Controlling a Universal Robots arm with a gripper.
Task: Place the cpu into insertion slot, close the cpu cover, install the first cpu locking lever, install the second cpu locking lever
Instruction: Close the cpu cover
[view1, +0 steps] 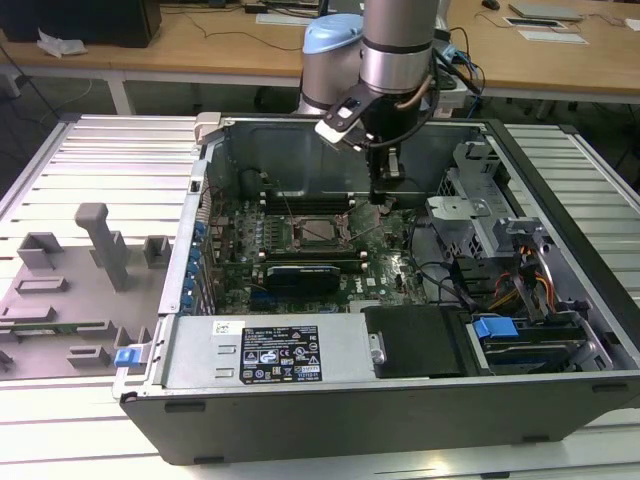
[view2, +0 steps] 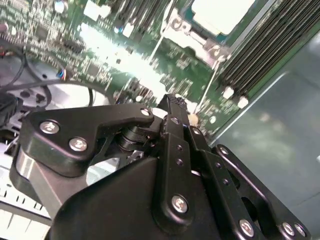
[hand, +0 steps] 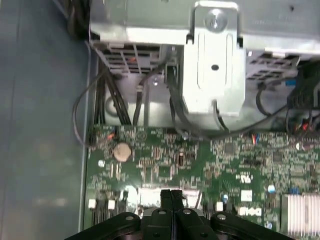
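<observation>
Operating from the remote station, I found the gripper (view1: 384, 192) lowered inside the open computer case (view1: 300, 150), near the socket (view1: 320, 232) and on its side toward the exterior view's right. In both wrist views the jaws were together, with only a thin seam between the fingertips (hand: 166, 197) and nothing visibly clamped.

The chip (view1: 322, 230) lay flat in the socket, its pale metal top bright in the second wrist view. The cover plate (view2: 186, 34) appeared to lie down around it, though I could not confirm that it was latched.

I judged the chip to be light, stiff and smooth, with a fragile underside. It should be held by two opposite edges only, and never pressed from above. The cover plate looked like thin sheet metal, likely to flex, and best pushed near its free edge. A locking lever would be a springy wire, best taken at its free end.

The circuit board (hand: 165, 165) around the socket was crowded. Empty memory slots ran close along both sides, and loose cables (hand: 107, 100) and a metal bracket (hand: 215, 65) stood beyond. The case walls limited sideways travel, so I judged a vertical approach the safer one.

The case rested on a slatted metal table (view1: 60, 170), with grey holders (view1: 100, 245) on the exterior view's left.
</observation>
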